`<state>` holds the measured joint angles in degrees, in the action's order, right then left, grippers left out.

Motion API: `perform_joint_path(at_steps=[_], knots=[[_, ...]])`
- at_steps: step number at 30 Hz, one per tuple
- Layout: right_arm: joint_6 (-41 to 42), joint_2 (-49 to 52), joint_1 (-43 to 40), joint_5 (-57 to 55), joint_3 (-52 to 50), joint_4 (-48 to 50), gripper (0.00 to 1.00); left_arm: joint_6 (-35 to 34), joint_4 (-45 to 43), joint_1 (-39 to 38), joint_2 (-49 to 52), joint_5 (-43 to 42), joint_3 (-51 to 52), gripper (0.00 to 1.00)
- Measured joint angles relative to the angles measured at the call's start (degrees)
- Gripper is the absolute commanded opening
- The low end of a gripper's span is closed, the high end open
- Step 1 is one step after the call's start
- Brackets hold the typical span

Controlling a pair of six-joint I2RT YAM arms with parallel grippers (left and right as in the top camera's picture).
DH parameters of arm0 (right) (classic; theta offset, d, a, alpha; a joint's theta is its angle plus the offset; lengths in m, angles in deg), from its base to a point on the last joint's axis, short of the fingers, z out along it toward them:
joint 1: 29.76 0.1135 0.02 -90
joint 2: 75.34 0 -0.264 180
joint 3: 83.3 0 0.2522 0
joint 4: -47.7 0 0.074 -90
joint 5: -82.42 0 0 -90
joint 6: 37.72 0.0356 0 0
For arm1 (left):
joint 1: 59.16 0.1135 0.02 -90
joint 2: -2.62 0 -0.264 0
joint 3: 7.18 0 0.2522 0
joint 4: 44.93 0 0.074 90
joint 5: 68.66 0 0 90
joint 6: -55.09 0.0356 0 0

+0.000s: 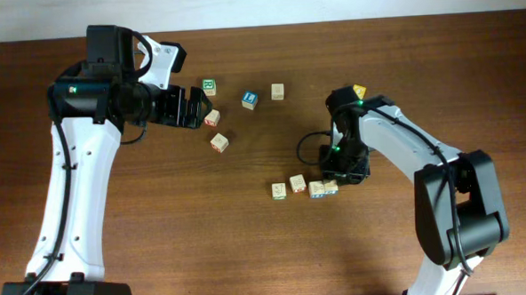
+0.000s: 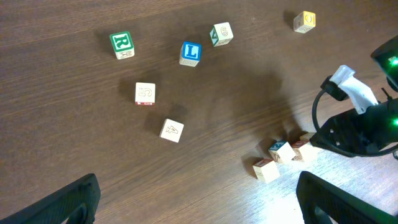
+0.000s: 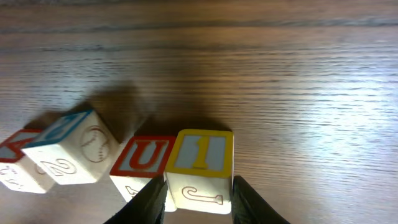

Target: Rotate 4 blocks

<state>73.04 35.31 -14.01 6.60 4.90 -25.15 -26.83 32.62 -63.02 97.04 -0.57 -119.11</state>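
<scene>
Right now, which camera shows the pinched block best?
The right wrist view: the end block sits big in the right gripper, yellow 1 readable. Overhead it's tiny, partly under the gripper; the left wrist view barely shows it.

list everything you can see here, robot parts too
row blocks: four, pale wood with coloured prints, short line beside the right arm
loose pale blocks: three, pale wood, scattered at the far side
green R block: one, green face, by the left gripper
blue L block: one, blue face, far centre
yellow block: one, yellow, partly behind the right arm
table: one, dark brown wood
left gripper: one, black, open, empty
right gripper: one, black, shut on the end row block
</scene>
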Motion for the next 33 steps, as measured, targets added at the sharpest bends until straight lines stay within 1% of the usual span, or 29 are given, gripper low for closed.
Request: perform_joint_path(at_steps=[4,6,10,13,14,16,18,21,27,33], knots=[[0.5,0.0,1.49,1.01,0.0,1.16,0.36,0.0,0.0,0.0,0.0,0.0,0.0,0.99],[0.55,0.0,1.92,1.18,0.0,1.46,0.46,0.0,0.0,0.0,0.0,0.0,0.0,0.99],[-0.85,0.02,1.95,1.4,0.33,0.35,0.51,0.0,0.0,0.0,0.0,0.0,0.0,0.99],[-2.19,0.22,1.95,0.94,4.61,-1.97,0.52,0.0,-0.02,0.0,0.0,0.0,0.0,0.99],[-2.45,0.22,1.92,0.87,6.34,-1.97,0.5,0.02,-0.02,0.0,0.0,0.0,0.0,0.99],[-2.84,0.22,1.95,0.72,9.27,-0.35,0.41,0.0,0.0,0.0,0.0,-0.02,0.0,0.99],[-2.62,0.2,1.95,0.7,10.23,3.48,0.33,0.0,0.0,0.0,0.0,-0.02,0.0,0.99],[-1.09,0.22,2.23,0.48,10.27,7.98,0.24,0.0,-0.17,0.0,0.0,0.0,0.0,0.99],[1.51,1.27,5.99,0.07,10.27,9.6,0.17,0.0,-0.2,0.0,0.0,0.0,0.0,0.99],[2.67,6.71,9.07,-0.26,10.25,7.82,0.16,0.0,-0.17,0.0,0.0,0.0,0.0,0.99]])
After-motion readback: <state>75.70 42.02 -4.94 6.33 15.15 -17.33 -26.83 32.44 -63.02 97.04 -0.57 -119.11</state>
